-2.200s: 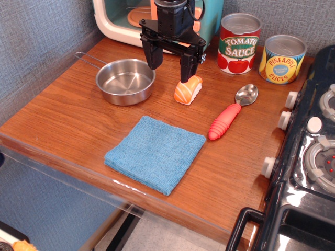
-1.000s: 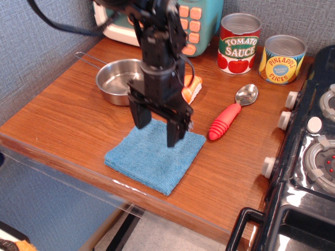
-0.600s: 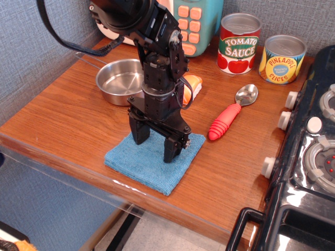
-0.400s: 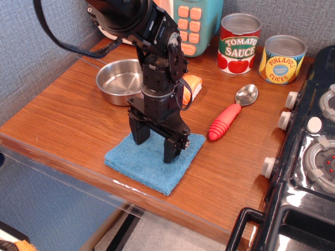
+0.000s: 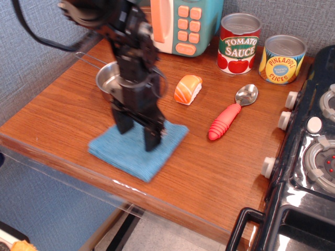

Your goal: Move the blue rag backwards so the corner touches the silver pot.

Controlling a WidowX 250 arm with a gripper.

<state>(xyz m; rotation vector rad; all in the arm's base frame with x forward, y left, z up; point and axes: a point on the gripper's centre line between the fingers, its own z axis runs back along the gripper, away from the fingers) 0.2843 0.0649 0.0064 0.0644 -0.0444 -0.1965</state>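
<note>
You see one gripper (image 5: pixel 138 137), jaws spread, tips planted on one blue rag (image 5: pixel 137 150). Behind the rag sits one silver pot (image 5: pixel 111 78), contents hidden; two cans (image 5: pixel 239 43) stand farther back.

The arm and gripper (image 5: pixel 138 134) are motion-blurred; whether the fingertips press the blue rag (image 5: pixel 137 148) cannot be told. The arm hides most of the silver pot (image 5: pixel 104 79) and the rag's far corner. The stove (image 5: pixel 309 157) is cut off at right.
</note>
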